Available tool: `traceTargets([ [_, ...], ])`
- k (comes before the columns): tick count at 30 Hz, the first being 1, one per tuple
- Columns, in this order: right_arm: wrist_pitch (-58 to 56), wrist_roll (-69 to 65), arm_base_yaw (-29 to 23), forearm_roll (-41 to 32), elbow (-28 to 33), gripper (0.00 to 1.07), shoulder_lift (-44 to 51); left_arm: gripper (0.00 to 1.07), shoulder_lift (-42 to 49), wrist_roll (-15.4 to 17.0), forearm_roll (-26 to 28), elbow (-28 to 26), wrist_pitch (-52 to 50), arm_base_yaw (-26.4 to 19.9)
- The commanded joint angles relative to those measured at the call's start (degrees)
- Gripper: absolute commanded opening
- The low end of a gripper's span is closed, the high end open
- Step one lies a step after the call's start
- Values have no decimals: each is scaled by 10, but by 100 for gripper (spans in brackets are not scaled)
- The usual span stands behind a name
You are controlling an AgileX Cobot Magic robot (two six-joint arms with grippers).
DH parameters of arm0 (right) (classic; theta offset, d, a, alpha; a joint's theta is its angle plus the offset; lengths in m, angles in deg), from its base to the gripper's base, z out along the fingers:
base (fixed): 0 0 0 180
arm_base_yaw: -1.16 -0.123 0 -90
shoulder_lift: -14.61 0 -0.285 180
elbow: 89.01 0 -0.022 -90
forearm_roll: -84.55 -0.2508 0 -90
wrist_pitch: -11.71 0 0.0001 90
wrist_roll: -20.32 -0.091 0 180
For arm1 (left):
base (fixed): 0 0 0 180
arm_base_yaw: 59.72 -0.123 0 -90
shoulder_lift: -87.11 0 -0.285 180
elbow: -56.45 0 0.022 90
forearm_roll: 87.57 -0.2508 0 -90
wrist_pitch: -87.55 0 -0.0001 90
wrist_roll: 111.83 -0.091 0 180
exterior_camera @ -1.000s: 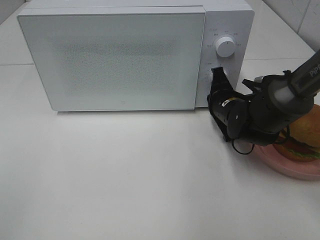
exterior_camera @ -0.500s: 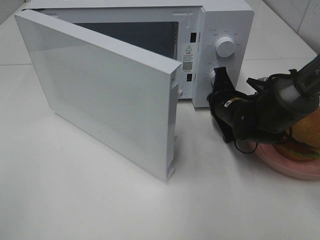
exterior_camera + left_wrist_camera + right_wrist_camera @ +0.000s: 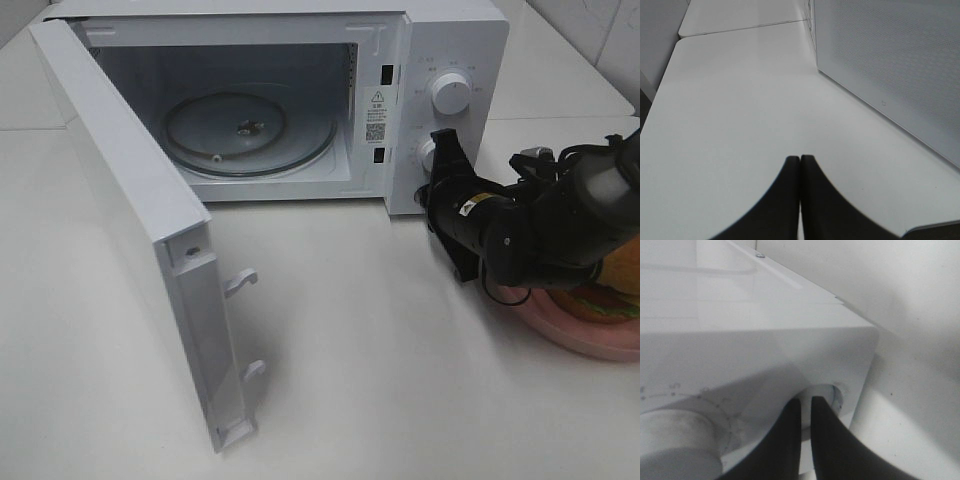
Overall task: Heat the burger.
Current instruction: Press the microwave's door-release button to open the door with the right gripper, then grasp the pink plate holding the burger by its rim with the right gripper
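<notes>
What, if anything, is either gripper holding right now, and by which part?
Nothing. The left gripper is shut over the table; the right gripper's closed tips sit at the microwave's lower round control without clasping it.

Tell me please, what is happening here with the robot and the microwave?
The microwave stands on the table with its door swung wide open, and the glass turntable inside is bare. The right gripper, fingers together, is at the lower control of the panel. The burger lies on its pink plate behind that arm, not yet picked up. The left gripper is shut and hangs idle over the table outside the door.
</notes>
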Motion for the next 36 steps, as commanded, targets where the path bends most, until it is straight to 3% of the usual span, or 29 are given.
traceTargets([
  [1, 65, -16, 6, 36, 9, 11, 33, 0, 11, 3, 3, 0, -8, -1],
  [7, 79, -72, 6, 145, 31, 14, 38, 0, 11, 3, 3, 0, -8, -1],
  [15, 119, -42, 6, 258, 38, 16, 38, 0, 11, 3, 3, 0, -8, -1],
  [25, 218, 78, 7, 358, 38, 18, 38, 0, 11, 3, 3, 0, -8, -1],
  [36, 216, 183, 7, 427, 38, 23, 38, 0, 11, 3, 3, 0, -8, -1],
])
